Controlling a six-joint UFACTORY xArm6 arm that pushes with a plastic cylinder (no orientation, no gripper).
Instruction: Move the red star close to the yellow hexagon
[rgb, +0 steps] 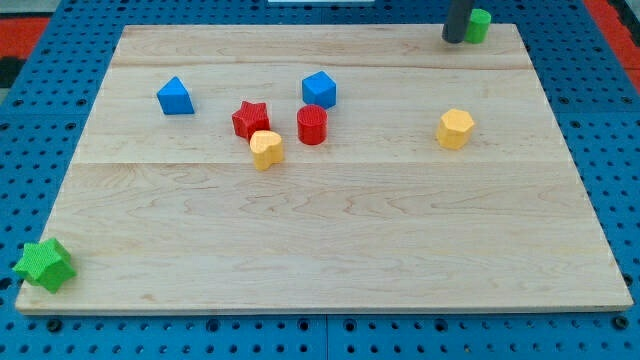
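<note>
The red star (250, 119) lies left of the board's middle, touching a yellow block (266, 149) just below and to its right, whose shape I cannot make out. The yellow hexagon (455, 129) lies alone far to the view's right, at about the same height. My tip (454, 40) stands at the board's top right edge, right beside a green block (479, 25), far from the red star and well above the yellow hexagon.
A red cylinder (312, 125) stands just right of the red star. A blue cube (319, 90) is above the cylinder. A blue triangular block (175, 96) is at the left. A green star (45, 265) sits at the bottom left corner of the wooden board (330, 260).
</note>
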